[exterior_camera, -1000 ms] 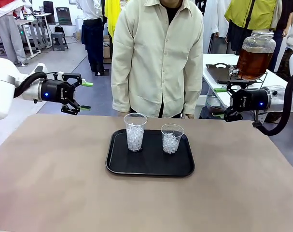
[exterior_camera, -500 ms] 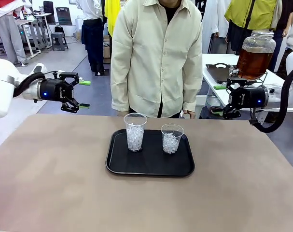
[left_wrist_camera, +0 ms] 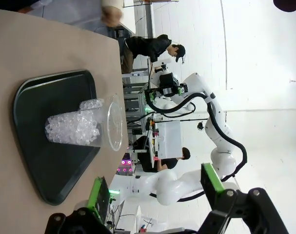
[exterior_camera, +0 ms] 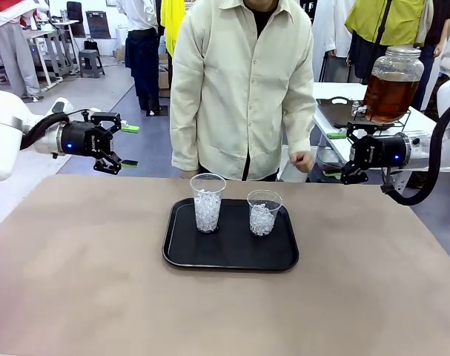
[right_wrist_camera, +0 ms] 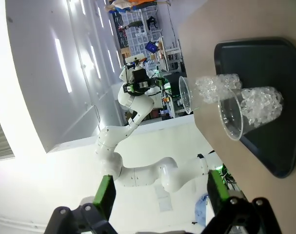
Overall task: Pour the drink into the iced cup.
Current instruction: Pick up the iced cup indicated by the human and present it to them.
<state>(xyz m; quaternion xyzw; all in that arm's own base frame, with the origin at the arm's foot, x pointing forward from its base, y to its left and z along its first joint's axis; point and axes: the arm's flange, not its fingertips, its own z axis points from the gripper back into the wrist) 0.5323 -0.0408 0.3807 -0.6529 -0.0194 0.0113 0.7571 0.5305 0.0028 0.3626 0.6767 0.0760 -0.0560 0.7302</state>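
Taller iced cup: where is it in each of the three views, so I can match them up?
Front view: taller iced cup mid-picture, on the left half of the black tray.
Left wrist view: left of centre, seen sideways, the nearer cup.
Right wrist view: upper right, seen sideways, behind the shorter cup.
Shared landmark: the black tray under both cups.
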